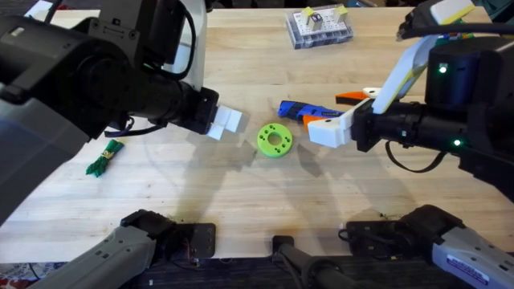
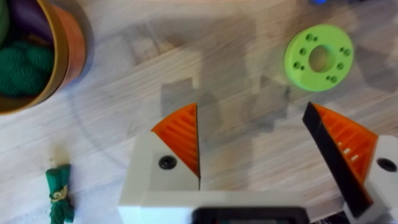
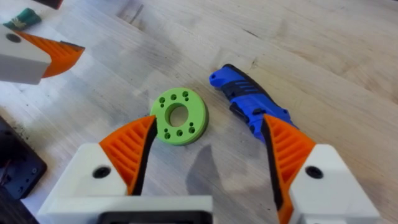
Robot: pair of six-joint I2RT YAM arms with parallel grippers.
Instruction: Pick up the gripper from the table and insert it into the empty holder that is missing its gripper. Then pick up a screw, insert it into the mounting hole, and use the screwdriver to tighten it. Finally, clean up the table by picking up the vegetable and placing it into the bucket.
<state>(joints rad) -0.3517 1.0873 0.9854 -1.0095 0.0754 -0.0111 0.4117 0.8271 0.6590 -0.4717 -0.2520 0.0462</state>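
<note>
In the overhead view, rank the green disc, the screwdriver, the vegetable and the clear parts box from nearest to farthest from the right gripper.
From the right gripper:
1. The screwdriver, right beside the fingertips, on their far side.
2. The green disc, just toward the table's middle.
3. The clear parts box, at the table's far edge.
4. The vegetable, far over on the left arm's side.

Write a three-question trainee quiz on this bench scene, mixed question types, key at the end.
1. True or false: the vegetable lies in the bucket.
2. Which lies nearest the green disc? A) screwdriver B) clear parts box C) vegetable
3. Fill in: the left gripper and right gripper both have fingers that are ____.

Key: 1 false, it lies on the table; 2 A; 3 open.
</note>
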